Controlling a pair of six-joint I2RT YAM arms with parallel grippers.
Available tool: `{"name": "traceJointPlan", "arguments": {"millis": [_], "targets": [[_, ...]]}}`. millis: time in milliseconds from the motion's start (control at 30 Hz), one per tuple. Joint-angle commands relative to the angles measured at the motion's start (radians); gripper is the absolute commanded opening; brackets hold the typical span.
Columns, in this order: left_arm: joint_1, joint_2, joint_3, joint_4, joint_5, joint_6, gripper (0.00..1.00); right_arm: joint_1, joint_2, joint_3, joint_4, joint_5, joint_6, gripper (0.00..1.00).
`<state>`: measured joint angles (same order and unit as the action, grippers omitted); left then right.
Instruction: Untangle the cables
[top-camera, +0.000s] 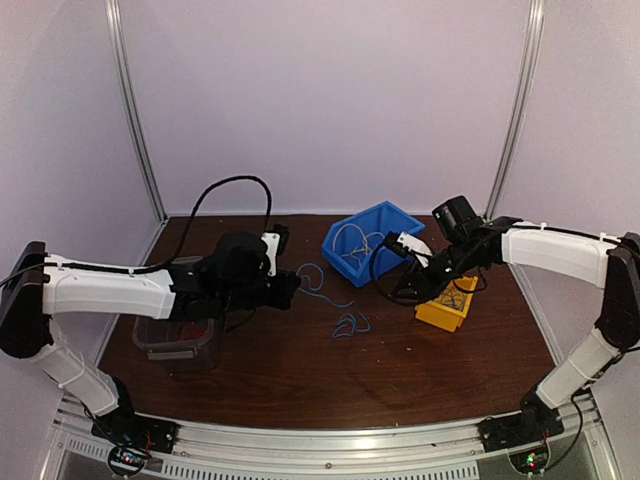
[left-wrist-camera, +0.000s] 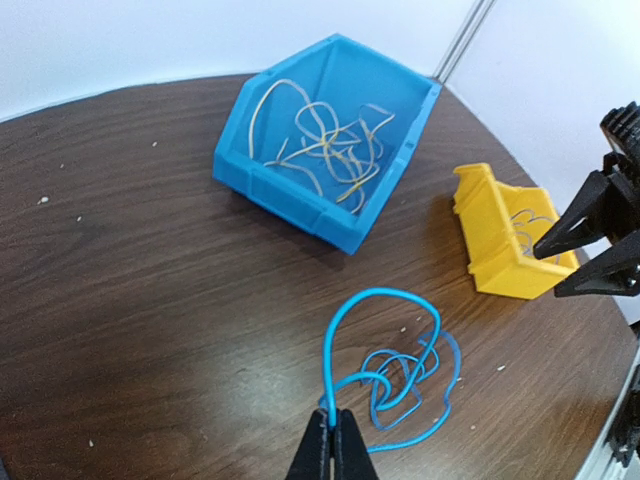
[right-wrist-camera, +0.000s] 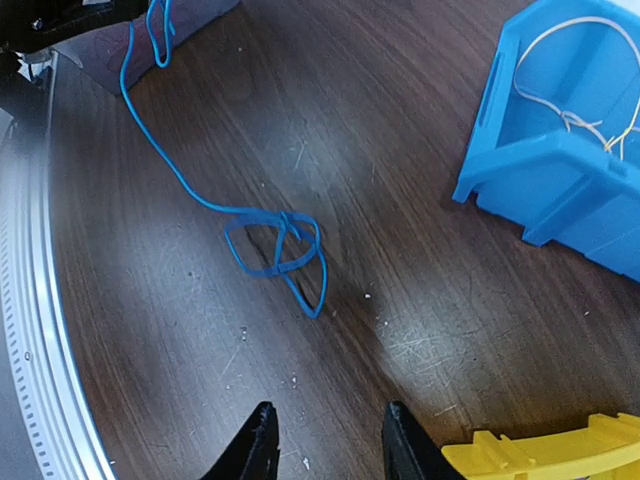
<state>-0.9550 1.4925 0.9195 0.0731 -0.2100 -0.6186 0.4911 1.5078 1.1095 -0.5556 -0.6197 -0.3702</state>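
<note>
Nearest, the left gripper (left-wrist-camera: 330, 432) is clamped on a loop of the blue cable (left-wrist-camera: 405, 372), whose knot lies on the table (left-wrist-camera: 150, 300) between the arms. The right gripper (right-wrist-camera: 325, 440) hangs parted and empty. The wire looks light, limp and springy, so it is best taken just beside the knot. Farther back, pale cables (left-wrist-camera: 320, 135) fill the blue bin (left-wrist-camera: 290, 188). No writing is legible.

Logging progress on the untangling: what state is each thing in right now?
Left gripper: jaws shut on the blue cable.
Right gripper: jaws open, empty, above the table.
Blue cable: pinched at one spot, the rest knotted on the table.
Pale cables: tangled inside the blue bin.
Blue bin: upright, open.
Yellow bin: upright, holding a few thin cables.
</note>
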Motion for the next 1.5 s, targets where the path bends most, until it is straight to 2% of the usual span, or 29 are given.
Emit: {"name": "traceJointPlan", "arguments": {"millis": [0, 200, 300, 500, 700, 1000, 1233, 1467], "targets": [[0.009, 0.048, -0.005, -0.157, -0.061, 0.02, 0.0, 0.036, 0.062, -0.028, 0.068, 0.018, -0.013, 0.37], [0.01, 0.031, -0.016, -0.152, -0.073, 0.0, 0.0, 0.113, 0.178, -0.017, 0.101, 0.033, -0.027, 0.28], [0.009, -0.004, -0.031, -0.157, -0.076, -0.003, 0.0, 0.134, 0.231, 0.032, 0.129, 0.058, 0.001, 0.2], [0.009, -0.037, -0.064, -0.151, -0.073, -0.021, 0.0, 0.186, 0.287, 0.08, 0.171, -0.002, 0.018, 0.11], [0.009, -0.013, -0.062, -0.126, -0.058, -0.032, 0.0, 0.298, 0.272, 0.072, 0.093, 0.025, -0.184, 0.21], [0.009, -0.002, -0.043, -0.122, -0.042, -0.018, 0.0, 0.325, 0.353, 0.165, 0.076, 0.164, -0.367, 0.37], [0.021, -0.016, -0.03, -0.138, -0.055, -0.002, 0.0, 0.326, 0.472, 0.275, 0.007, 0.14, -0.42, 0.38], [0.026, -0.014, -0.03, -0.132, -0.05, -0.001, 0.0, 0.328, 0.494, 0.269, -0.022, 0.117, -0.46, 0.37]]}}
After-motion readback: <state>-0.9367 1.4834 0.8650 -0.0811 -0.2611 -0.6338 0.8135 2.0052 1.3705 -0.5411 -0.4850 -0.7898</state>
